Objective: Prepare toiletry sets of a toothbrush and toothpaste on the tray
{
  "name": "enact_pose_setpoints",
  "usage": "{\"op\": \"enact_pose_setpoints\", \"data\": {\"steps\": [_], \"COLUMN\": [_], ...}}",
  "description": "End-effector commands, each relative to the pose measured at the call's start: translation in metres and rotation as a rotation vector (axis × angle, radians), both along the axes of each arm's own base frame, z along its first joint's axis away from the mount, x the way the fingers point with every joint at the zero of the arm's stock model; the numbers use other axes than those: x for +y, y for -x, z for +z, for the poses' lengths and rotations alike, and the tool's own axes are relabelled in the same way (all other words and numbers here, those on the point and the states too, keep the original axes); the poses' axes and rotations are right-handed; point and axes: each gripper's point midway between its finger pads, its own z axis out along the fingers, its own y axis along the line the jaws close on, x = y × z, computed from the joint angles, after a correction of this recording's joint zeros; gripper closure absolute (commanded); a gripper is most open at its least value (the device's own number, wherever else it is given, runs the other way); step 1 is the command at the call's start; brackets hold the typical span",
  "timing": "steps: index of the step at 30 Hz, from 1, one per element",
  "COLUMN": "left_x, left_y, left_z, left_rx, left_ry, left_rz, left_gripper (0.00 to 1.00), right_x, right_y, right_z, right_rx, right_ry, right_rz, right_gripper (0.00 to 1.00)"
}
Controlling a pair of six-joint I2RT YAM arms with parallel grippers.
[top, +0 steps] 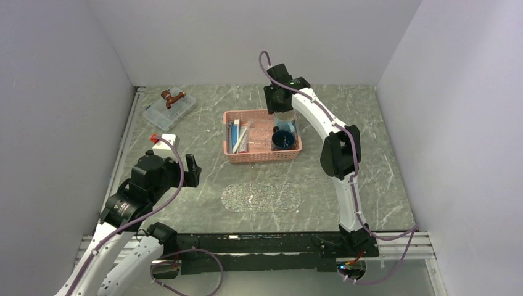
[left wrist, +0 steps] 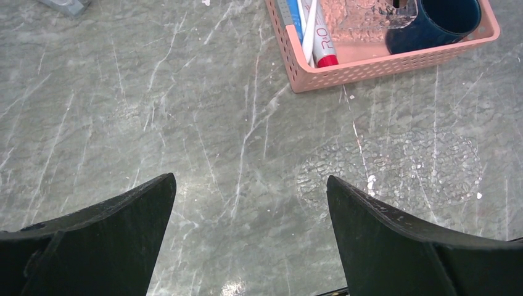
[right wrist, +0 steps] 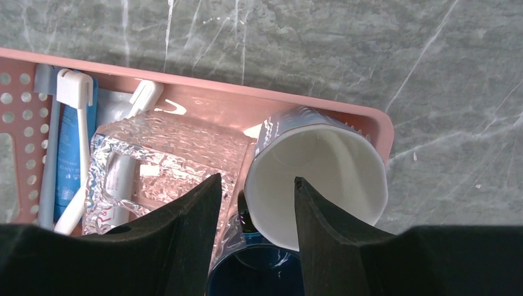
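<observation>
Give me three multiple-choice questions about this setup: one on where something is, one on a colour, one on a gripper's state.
1. Where is the tray? A inside the basket; B on the table, on the robot's side of the basket; C held in the air.
2. What colour is the mug in the basket? A dark blue; B red; C yellow.
3. How is the left gripper? A shut tight; B open, holding nothing; C out of view.
Answers:
1 B: the top view shows it flat on the table, nearer than the basket.
2 A: its rim and wall show dark blue.
3 B: its wrist view shows both fingers wide apart over the table.
</observation>
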Motion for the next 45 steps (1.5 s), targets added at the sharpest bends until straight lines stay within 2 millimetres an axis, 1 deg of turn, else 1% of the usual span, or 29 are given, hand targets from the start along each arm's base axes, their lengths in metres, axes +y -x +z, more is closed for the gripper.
{"op": "enact_pose_setpoints", "data": {"steps": [1, 4, 8, 19, 27, 33, 37, 40, 43, 45], "left_x": [0.001, 0.002, 0.002, 0.003, 0.003, 0.002, 0.002, 0.002, 0.002, 0.002], "left_y": [-0.004, -0.004, -0.004, -0.004, -0.004, -0.004, -0.005, -0.005, -0.005, -0.005], "left_z": [0.012, 0.011, 0.011, 0.010, 0.009, 0.009, 0.008, 0.007, 0.007, 0.007], "left_rx": [-0.056, -0.052, -0.049, -0.047, -0.044, -0.039, -0.038, -0.035, -0.034, -0.033], "left_ry": [0.001, -0.002, -0.005, -0.005, -0.007, -0.009, -0.011, -0.013, -0.013, -0.014], "left_rz": [0.003, 0.007, 0.008, 0.011, 0.010, 0.010, 0.008, 0.010, 0.008, 0.008], "left_gripper": [0.01, 0.00, 0.01, 0.01, 0.01, 0.01, 0.01, 0.01, 0.01, 0.01], "right_x": [0.003, 0.005, 0.005, 0.004, 0.003, 0.002, 0.002, 0.000, -0.001, -0.002], "right_y": [-0.003, -0.005, -0.008, -0.012, -0.012, -0.013, -0.014, -0.015, -0.016, -0.016], "right_z": [0.004, -0.002, -0.005, -0.010, -0.020, -0.024, -0.018, -0.008, 0.009, 0.024], "right_rx": [-0.022, -0.021, -0.031, -0.034, -0.019, -0.015, -0.028, -0.047, -0.083, -0.116], "right_ry": [0.031, 0.053, 0.093, 0.128, 0.146, 0.155, 0.154, 0.151, 0.140, 0.134], "right_rz": [-0.004, -0.006, -0.016, -0.025, -0.023, -0.025, -0.026, -0.032, -0.043, -0.052], "right_gripper": [0.51, 0.52, 0.55, 0.72, 0.79, 0.90, 1.00, 1.00, 1.00, 1.00]}}
